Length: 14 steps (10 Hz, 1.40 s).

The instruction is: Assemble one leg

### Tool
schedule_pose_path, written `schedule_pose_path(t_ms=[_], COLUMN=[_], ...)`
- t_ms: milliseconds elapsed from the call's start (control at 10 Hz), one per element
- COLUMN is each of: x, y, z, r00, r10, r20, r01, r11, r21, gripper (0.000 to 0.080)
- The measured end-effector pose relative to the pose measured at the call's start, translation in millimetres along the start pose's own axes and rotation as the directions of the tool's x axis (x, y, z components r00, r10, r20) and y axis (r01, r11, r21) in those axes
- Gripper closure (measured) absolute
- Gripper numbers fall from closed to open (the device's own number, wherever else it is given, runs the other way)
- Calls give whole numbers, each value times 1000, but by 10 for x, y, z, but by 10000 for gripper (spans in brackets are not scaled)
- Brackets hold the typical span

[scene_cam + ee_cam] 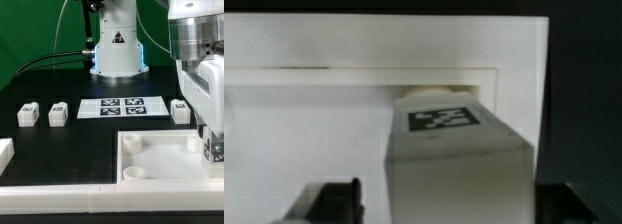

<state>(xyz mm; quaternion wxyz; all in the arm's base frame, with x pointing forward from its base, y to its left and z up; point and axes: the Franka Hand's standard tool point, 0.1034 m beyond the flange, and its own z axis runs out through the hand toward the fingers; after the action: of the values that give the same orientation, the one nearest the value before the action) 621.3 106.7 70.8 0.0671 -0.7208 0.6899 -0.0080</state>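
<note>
Large white square plastic panel with recessed corners (160, 160) lies front, toward the exterior view's right. Thin flat white marker board (122, 106) lies behind it. Two small white chunky tagged leg blocks (27, 115) (58, 115) sit left of the board, a third (180, 112) right of it. Another tagged leg (452, 140) stands in the panel's corner recess.

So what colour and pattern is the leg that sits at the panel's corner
White, with a black-and-white square tag on its face; the leg shows best in the wrist view.
</note>
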Motion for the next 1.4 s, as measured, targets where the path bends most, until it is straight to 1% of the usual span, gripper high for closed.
schedule_pose_path(t_ms=[100, 200, 400, 500, 600, 800, 900, 1000, 1200, 1300, 1400], x=[-2, -5, -9, -7, -9, -23, -32, -50, -74, -75, -73], y=[2, 3, 0, -1, -3, -19, -19, -16, -6, 1, 1], z=[3, 5, 3, 2, 1, -11, -11, -9, -2, 4, 4], r00=[1000, 999, 974, 931, 870, 700, 625, 570, 416, 273, 176], r10=[-23, -40, -229, -366, -493, -714, -781, -822, -909, -962, -984], r20=[0, 0, 0, -2, -2, -12, -15, -14, -12, -9, -5], r01=[23, 40, 229, 366, 493, 714, 781, 821, 909, 961, 983], r11=[1000, 999, 974, 931, 870, 700, 625, 570, 416, 273, 176], r21=[0, -1, 0, -1, -1, -13, -20, -22, -31, -39, -43], gripper=[169, 169, 155, 151, 151, 151, 151, 151, 151, 151, 151])
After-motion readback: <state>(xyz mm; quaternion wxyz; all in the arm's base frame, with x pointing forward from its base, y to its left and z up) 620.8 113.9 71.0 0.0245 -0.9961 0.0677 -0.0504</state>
